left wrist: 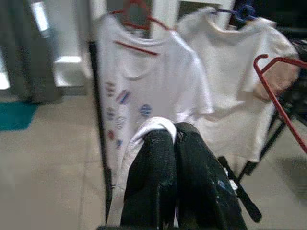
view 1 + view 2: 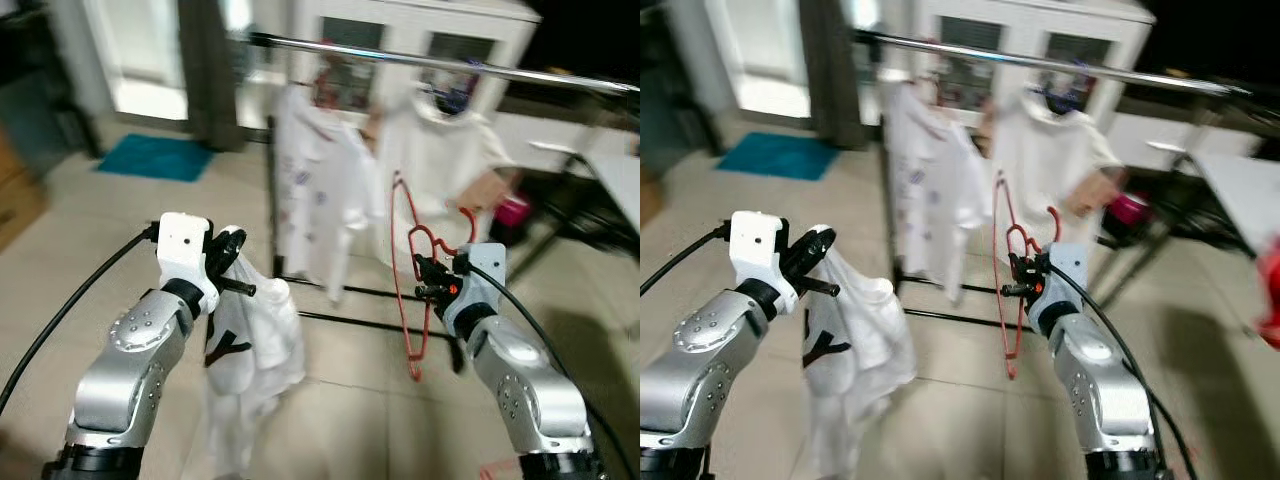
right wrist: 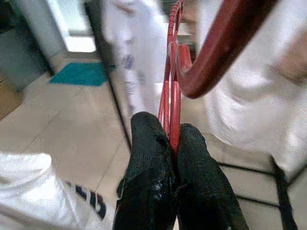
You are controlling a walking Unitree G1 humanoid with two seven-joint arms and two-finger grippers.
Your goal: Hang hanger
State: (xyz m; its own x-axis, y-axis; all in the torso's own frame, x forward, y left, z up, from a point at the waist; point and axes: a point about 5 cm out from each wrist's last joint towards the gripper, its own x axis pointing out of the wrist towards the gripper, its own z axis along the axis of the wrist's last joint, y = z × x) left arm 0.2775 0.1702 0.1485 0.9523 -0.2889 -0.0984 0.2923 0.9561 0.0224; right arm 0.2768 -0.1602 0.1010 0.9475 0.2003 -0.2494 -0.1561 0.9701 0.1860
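Note:
My right gripper point(image 2: 428, 281) is shut on a red wire hanger point(image 2: 403, 270), which it holds upright in front of the clothes rail point(image 2: 440, 62); the hanger's hook point(image 3: 216, 52) curves up past the fingers point(image 3: 148, 158). My left gripper point(image 2: 243, 283) is shut on a white garment point(image 2: 252, 370) with a black mark, which hangs limp below it. In the left wrist view the black fingers point(image 1: 192, 182) pinch the white cloth point(image 1: 153, 125). Both grippers are short of the rail.
Two white shirts hang on the rail: one with small coloured marks point(image 2: 315, 190) on a red hanger, one plain point(image 2: 435, 160). The rack's black base bars point(image 2: 370, 322) cross the tiled floor. A teal mat point(image 2: 155, 157) lies far left; a white cabinet point(image 2: 420, 30) stands behind.

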